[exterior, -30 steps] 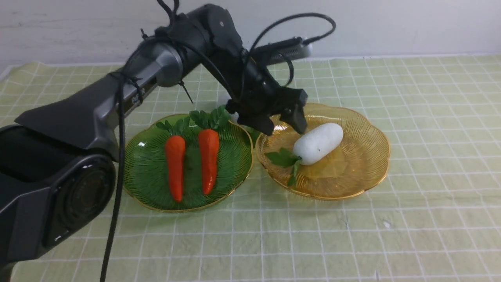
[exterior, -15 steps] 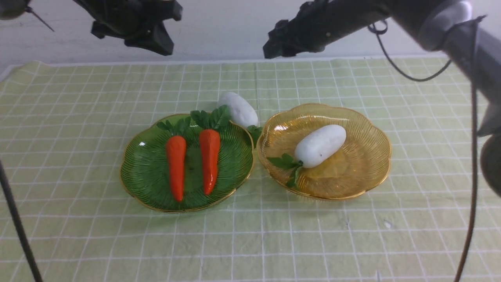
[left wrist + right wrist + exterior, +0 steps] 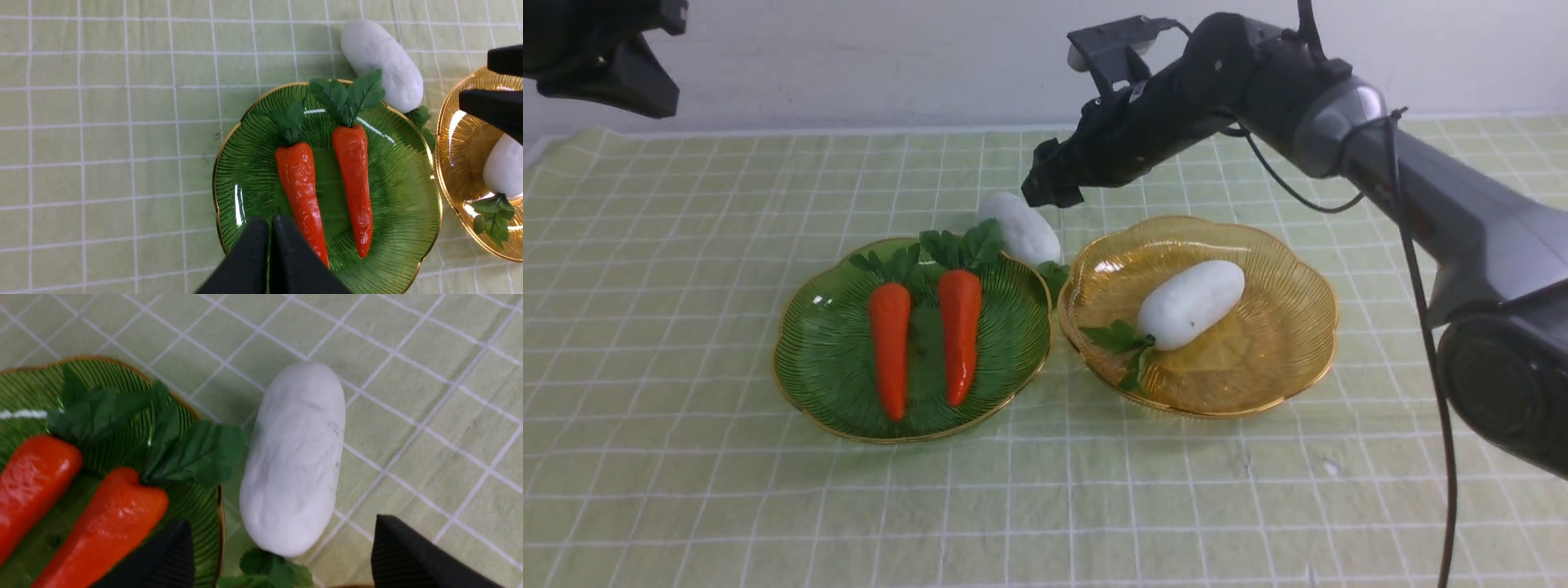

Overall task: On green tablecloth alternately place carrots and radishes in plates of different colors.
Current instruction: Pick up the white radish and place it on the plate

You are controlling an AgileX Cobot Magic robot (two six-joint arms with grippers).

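Lowered since a moment ago, the right claw (image 3: 1049,192) hangs spread just above the loose radish (image 3: 1021,227), which lies on the cloth (image 3: 686,245) just beside the green plate (image 3: 792,400)'s far rim, near the amber plate (image 3: 1327,327). Bare cloth lies beyond it. The left claw (image 3: 269,222), pressed together, is high and well clear.

The front view looks forward and down from the robot's side, taking in the whole cloth (image 3: 686,506) up to the wall (image 3: 849,65). The left wrist view faces straight down from high over the green plate (image 3: 400,171). The right wrist view sits close above the loose radish (image 3: 294,457), at that plate's 1 o'clock. All three share the plate, radish and carrots (image 3: 889,347).
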